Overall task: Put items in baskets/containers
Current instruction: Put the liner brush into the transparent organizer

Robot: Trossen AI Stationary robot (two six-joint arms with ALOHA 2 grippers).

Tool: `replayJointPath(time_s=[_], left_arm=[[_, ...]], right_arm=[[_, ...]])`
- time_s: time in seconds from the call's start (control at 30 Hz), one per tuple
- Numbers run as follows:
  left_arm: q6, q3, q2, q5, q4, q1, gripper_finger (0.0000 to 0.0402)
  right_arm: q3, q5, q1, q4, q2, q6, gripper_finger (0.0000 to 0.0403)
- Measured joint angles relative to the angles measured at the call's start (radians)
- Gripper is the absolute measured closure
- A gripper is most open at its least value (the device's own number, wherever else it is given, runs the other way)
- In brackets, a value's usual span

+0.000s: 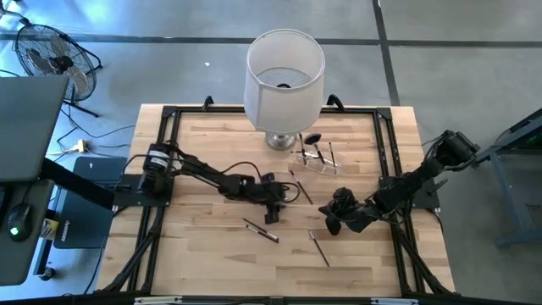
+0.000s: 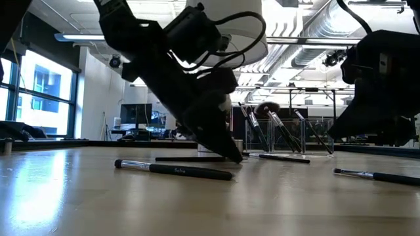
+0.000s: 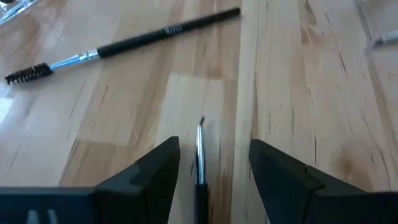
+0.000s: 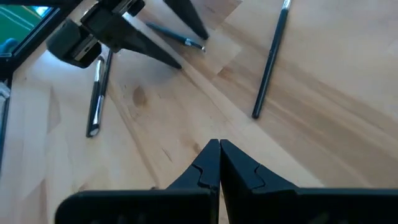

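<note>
Overhead, table-level, two wrist views

Left gripper spread; right gripper closed.

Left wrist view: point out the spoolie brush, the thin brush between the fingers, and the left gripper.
spoolie brush (image 3: 143, 38): left wrist view, on its dark handle.
thin brush (image 3: 200, 155): left wrist view, on its silver ferrule, between the fingers.
left gripper (image 3: 212, 158): left wrist view, midway between its open fingertips.

We see the holder just right of the lampshade at the table's back with brushes in it, three brushes lying near the front, and one brush between the left gripper's spread fingers.
</note>
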Motion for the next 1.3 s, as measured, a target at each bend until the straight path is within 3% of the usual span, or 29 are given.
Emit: replayJointPath(time_s=[0.43, 0.67, 0.83, 1.0, 1.3], left_arm=[[-0.035, -0.031, 0.126, -0.087, 0.298, -0.008, 0.0257], [-0.038, -0.056, 0.126, -0.099, 0.304, -0.031, 0.0388], [-0.009, -0.056, 0.122, -0.092, 0.302, -0.031, 0.0398], [0.013, -0.065, 0.039, -0.071, 0.238, -0.031, 0.04], [0.072, -0.071, -0.105, -0.103, 0.02, -0.033, 0.0401]], right_arm=[[0.0, -0.108, 0.0, 0.052, 0.0, 0.064, 0.0402], [0.0, -0.107, -0.008, 0.099, -0.001, 0.062, 0.0402], [0.0, -0.101, -0.041, 0.126, -0.001, 0.052, 0.0402], [0.0, -0.104, -0.072, 0.199, -0.001, -0.025, 0.0402], [0.0, -0.096, -0.105, 0.239, -0.001, -0.122, 0.0402]])
